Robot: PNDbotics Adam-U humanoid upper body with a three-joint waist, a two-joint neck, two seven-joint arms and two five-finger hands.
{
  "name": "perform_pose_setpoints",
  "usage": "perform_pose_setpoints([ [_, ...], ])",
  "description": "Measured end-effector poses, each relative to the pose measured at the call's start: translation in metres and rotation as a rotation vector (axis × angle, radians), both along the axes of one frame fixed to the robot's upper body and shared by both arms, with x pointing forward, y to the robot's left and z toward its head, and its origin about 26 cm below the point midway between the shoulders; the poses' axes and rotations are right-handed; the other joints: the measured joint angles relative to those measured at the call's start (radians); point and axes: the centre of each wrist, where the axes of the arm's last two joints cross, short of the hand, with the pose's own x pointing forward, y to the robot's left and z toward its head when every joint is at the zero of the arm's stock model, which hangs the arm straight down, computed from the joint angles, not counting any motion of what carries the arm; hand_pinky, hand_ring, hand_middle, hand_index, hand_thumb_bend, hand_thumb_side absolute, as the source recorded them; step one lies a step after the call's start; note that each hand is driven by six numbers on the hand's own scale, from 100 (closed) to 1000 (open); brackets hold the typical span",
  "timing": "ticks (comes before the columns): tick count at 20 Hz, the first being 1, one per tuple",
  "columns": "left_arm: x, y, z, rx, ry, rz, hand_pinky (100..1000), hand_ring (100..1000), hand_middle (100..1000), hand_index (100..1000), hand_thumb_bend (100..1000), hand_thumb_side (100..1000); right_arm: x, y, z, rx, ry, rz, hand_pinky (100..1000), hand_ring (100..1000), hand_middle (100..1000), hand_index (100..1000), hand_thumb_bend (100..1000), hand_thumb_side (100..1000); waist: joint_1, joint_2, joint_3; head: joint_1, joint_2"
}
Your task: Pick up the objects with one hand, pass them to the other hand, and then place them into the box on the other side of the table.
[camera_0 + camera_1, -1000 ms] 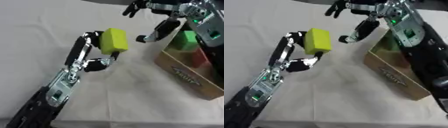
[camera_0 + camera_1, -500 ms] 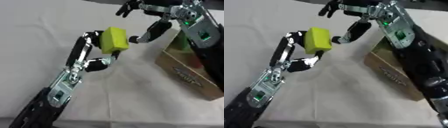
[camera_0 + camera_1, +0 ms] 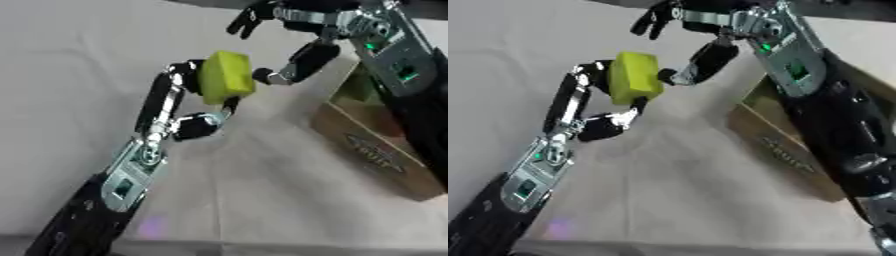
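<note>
A white cloth (image 3: 262,200) with soft wrinkles covers the tabletop, and a small purple spot (image 3: 150,227) shows near its front edge.

No readable text in either view.
The box (image 3: 376,150) at the right edge of the table has a dark oval logo with pale lettering on its brown side wall, too blurred to read. No labels, numbers or signs show on the block (image 3: 225,78), the arms or the table (image 3: 79,55).
</note>
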Motion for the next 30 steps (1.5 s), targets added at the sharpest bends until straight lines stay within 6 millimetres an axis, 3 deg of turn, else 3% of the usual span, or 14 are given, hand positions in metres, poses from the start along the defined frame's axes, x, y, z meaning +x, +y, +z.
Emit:
perform_pose_setpoints([
  [7, 0.004, 0.0, -0.007, 0.003, 0.024, 0.023, 534, 489, 333, 396, 100, 300, -0.011, 0.002, 0.011, 0.032, 0.005, 0.041, 1000, 818, 837, 896, 275, 129, 0.0, 0.0, -0.003, 0.003, 0.0],
  [12, 0.006, 0.0, -0.009, 0.001, 0.033, 0.032, 535, 490, 332, 397, 100, 299, -0.017, 0.003, 0.017, 0.029, -0.001, 0.065, 1000, 831, 851, 909, 385, 150, 0.0, 0.0, -0.003, 0.004, 0.0],
  [30, 0.007, -0.012, -0.001, -0.022, 0.022, 0.014, 533, 489, 329, 400, 100, 282, -0.008, 0.003, 0.003, -0.041, -0.024, 0.048, 1000, 846, 847, 913, 396, 127, 0.0, 0.001, 0.005, -0.003, 0.0],
])
